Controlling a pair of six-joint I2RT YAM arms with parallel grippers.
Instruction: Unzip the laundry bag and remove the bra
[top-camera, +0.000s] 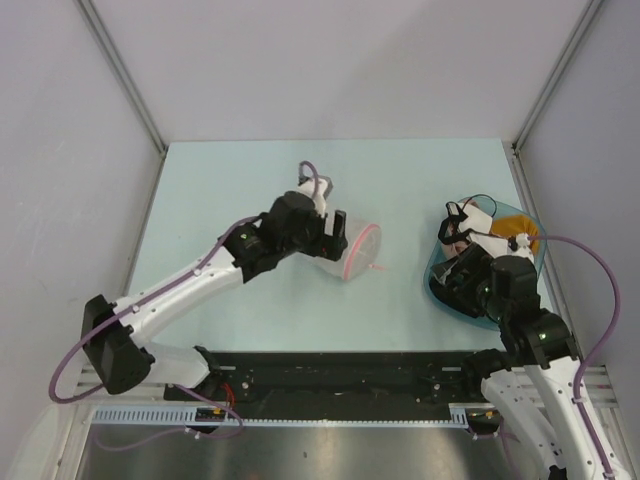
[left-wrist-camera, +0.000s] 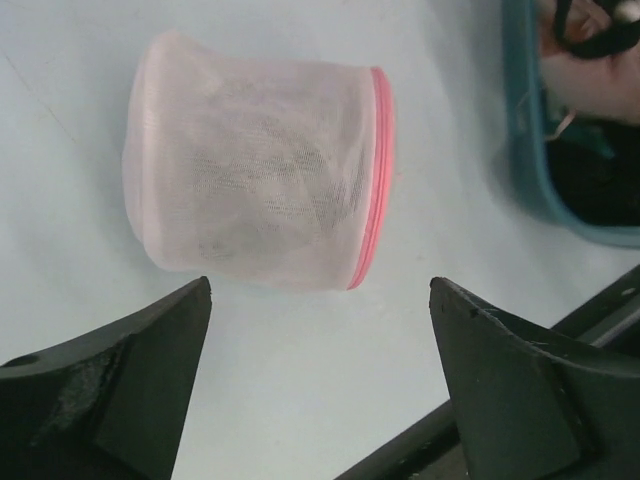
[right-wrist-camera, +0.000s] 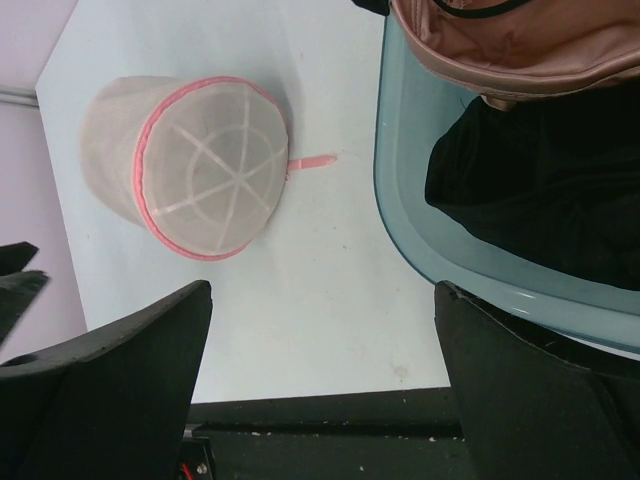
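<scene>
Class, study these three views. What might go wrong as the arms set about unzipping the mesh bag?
1. The laundry bag lies loose on its side; the open left end effector may roll it away rather than pin it.
2. The thin pink tab, probably the zip pull, lies flat on the table, so a pinch may miss.
3. The open right end effector hangs by the rim of the teal basin and may knock it when swinging over.
</scene>
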